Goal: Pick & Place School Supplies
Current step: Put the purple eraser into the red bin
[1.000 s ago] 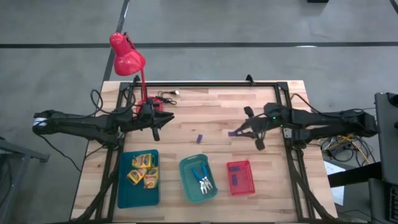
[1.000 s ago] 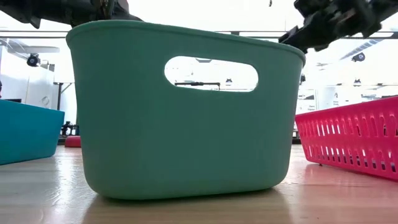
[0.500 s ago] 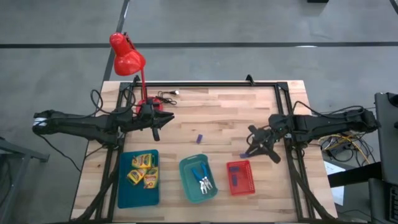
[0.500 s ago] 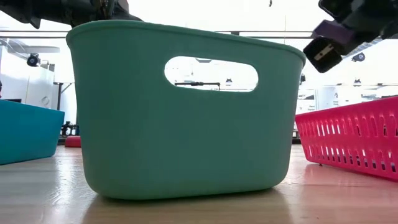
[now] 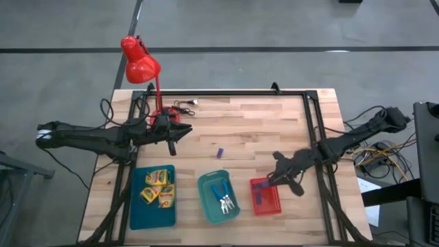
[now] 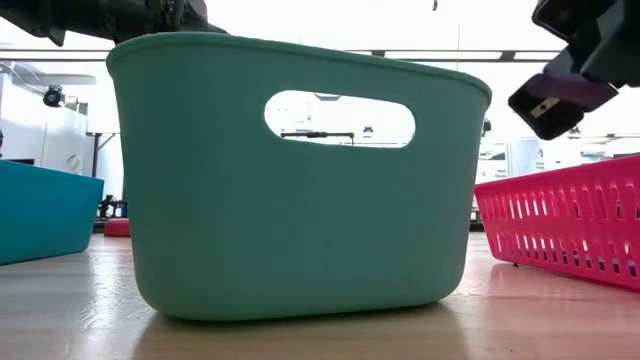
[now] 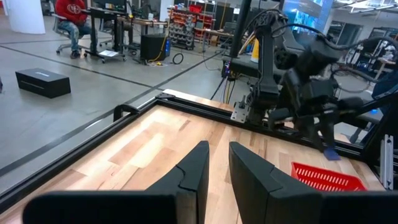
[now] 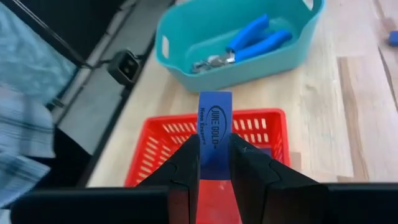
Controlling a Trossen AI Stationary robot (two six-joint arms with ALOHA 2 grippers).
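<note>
Purple, and pinched tight: the right gripper (image 8: 214, 155) has a small rectangular block (image 8: 214, 134) clamped between its two dark fingers, hanging right above the red tray (image 5: 266, 195) near the front of the surface (image 5: 240, 123). In the right wrist view the block's long axis runs straight out along the fingers, its free end sticking forward past the fingertips toward the green tray (image 8: 249, 68), printed face toward the camera. In the high view the right gripper (image 5: 274, 180) sits over the tray's back edge, the arm reaching in from the right side.

One more purple block (image 5: 220, 153) lies alone on the bare wood near the middle, well apart from every tray, turned nearly across the planks' line. Inside the green tray (image 5: 206, 199) the two blue-handled tools (image 5: 223, 195) lie side by side, handles toward the back of the surface, metal tips toward the front. The teal tray (image 5: 135, 206) on the left holds the three yellow-green crayon boxes (image 5: 157, 186), clustered together.

The left gripper (image 5: 171, 144) hovers by the base of the red lamp (image 5: 140, 65), fingers nearly together with only a thin gap in its wrist view, nothing between them.
</note>
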